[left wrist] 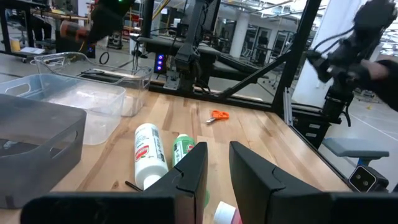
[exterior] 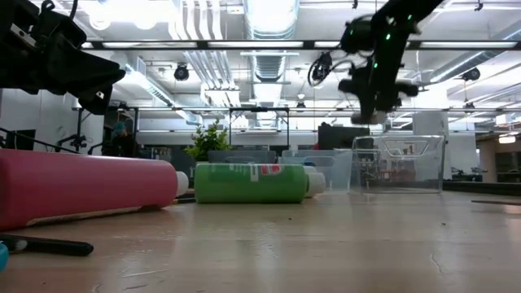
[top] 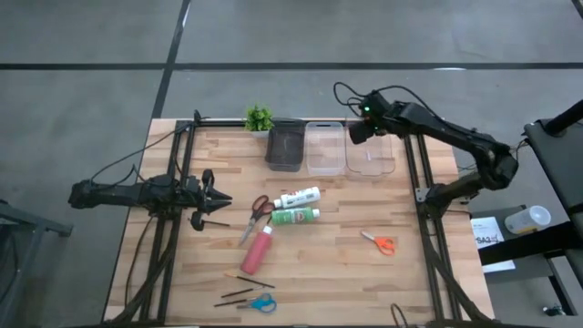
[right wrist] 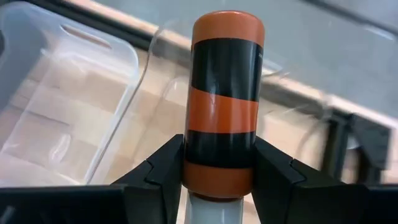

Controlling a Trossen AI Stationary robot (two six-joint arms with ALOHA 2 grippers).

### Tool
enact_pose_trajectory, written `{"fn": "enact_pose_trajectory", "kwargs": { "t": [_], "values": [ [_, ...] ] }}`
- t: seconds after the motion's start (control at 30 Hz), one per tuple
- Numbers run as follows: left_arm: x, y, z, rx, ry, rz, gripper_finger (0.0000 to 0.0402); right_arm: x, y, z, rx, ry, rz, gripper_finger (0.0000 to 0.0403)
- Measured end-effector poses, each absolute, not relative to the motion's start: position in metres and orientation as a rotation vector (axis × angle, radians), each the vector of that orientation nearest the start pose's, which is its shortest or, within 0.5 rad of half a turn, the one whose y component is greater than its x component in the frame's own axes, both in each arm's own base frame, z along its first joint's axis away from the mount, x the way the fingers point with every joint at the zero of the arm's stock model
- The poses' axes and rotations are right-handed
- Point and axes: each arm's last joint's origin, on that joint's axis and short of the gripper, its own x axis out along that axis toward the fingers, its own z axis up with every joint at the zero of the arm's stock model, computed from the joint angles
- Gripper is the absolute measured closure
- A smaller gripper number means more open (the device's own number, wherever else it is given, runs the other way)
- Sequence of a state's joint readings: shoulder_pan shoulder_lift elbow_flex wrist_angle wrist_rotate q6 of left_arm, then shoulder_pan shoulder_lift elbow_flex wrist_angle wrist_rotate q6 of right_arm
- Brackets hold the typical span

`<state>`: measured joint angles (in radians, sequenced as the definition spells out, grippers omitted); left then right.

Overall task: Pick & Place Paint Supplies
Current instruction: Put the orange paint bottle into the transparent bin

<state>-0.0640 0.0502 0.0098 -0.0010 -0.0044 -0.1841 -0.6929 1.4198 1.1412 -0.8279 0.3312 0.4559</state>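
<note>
Paint supplies lie scattered mid-table, one piece already up in the right gripper. Left side: left gripper raised over the wood near the table's left edge, fingers a little apart, nothing between them, pointing toward the tubes. Near the front edge, thin dark brushes beside blue-handled scissors. Next, pinkish-red tube lying at an angle, red-handled scissors just beside its cap end. White tube and green tube lie side by side, nearly touching, in front of the bins. Back edge: potted plant, then dark bin, then two clear bins, in a row. Orange-handled scissors alone on the right half, well apart from the rest. Right gripper raised above the rightmost clear bin, fingers clamped on an orange-and-black striped cylinder, held upright between the pads; what kind of supply it is, cannot tell.
</note>
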Motion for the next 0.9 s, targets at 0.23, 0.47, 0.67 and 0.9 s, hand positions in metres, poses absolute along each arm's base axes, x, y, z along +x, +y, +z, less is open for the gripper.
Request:
{"fn": "enact_pose_trajectory", "kwargs": {
  "t": [0.23,0.47,0.67,0.9],
  "values": [
    [0.100,-0.006,0.163,-0.183,0.047,-0.056,0.0324,0.210,-0.206,0.220,0.673,0.999,-1.161,0.0265],
    [0.100,-0.006,0.163,-0.183,0.047,-0.056,0.0324,0.204,-0.217,0.182,0.724,1.120,-1.191,0.0265],
    [0.100,-0.006,0.163,-0.183,0.046,-0.056,0.0324,0.201,-0.217,0.167,0.738,1.135,-1.197,0.0265],
    [0.100,-0.006,0.163,-0.183,0.046,-0.056,0.0324,0.200,-0.212,0.160,0.813,1.115,-1.112,0.0247]
  ]
}}
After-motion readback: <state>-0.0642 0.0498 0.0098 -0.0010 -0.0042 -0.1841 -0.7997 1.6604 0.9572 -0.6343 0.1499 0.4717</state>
